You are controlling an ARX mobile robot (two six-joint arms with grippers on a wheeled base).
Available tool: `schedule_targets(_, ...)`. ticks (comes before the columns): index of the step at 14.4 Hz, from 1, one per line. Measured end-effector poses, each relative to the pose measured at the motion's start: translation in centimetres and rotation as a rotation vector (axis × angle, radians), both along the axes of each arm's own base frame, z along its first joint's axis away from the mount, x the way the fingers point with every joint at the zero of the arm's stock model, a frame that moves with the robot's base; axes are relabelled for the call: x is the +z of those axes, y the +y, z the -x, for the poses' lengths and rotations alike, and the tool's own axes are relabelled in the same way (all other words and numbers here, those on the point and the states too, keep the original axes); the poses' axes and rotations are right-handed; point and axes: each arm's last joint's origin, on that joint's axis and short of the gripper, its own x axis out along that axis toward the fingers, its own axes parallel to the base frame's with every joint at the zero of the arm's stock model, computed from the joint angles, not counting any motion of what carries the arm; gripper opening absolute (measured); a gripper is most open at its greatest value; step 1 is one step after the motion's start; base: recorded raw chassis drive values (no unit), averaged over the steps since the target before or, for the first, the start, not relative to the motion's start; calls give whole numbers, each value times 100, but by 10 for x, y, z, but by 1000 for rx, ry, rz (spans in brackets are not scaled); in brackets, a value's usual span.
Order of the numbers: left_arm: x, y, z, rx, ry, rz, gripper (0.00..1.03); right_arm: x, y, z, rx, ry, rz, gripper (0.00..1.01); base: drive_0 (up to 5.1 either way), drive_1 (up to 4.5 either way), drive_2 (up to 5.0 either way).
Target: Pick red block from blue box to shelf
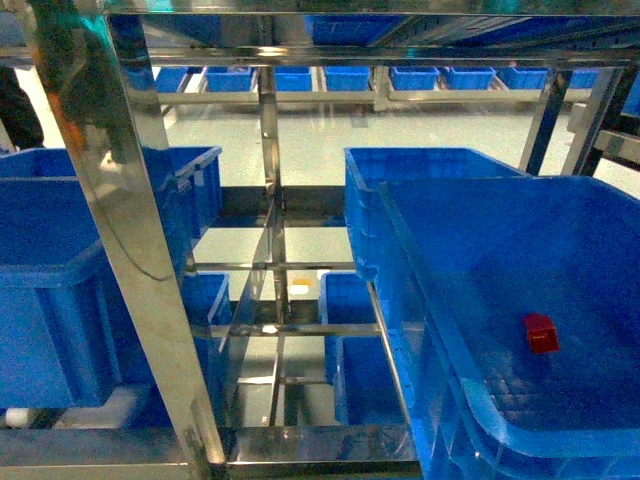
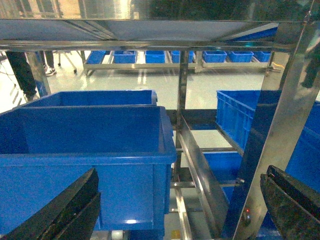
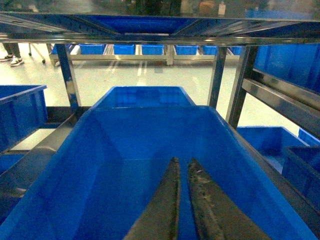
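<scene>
A small glossy red block (image 1: 540,333) lies on the floor of the smooth blue plastic box (image 1: 420,260) on the steel shelf (image 1: 120,230). The left gripper (image 2: 180,210) has its fingers (image 2: 60,212) spread wide. The right gripper (image 3: 182,200) has its fingers (image 3: 165,205) nearly closed, empty, over the box floor.

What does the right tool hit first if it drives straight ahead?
Probably the inside of the blue box: the right tool, nearly closed, points down into it toward the floor or far wall. Depth is unclear, and the red block is not visible in the wrist view.

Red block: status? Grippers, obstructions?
Left gripper open, empty. Right gripper nearly closed, empty, over the blue box. Red block on box floor, untouched. Nothing in the way.
</scene>
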Motion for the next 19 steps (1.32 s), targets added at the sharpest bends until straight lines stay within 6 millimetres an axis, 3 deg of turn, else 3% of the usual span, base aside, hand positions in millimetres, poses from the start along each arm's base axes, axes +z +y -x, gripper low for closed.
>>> schedule_targets(1,0,0,0,0,0,0,98,0,0,7,0,2,0,1,0,0,0)
schedule_targets(9,0,0,0,0,0,0,98,2,0,47,0,-3,-1,2,0,0,0)
schedule_targets(19,0,0,0,-1,0,0,98,7,0,69,0,-18,-1,2,0,0,0)
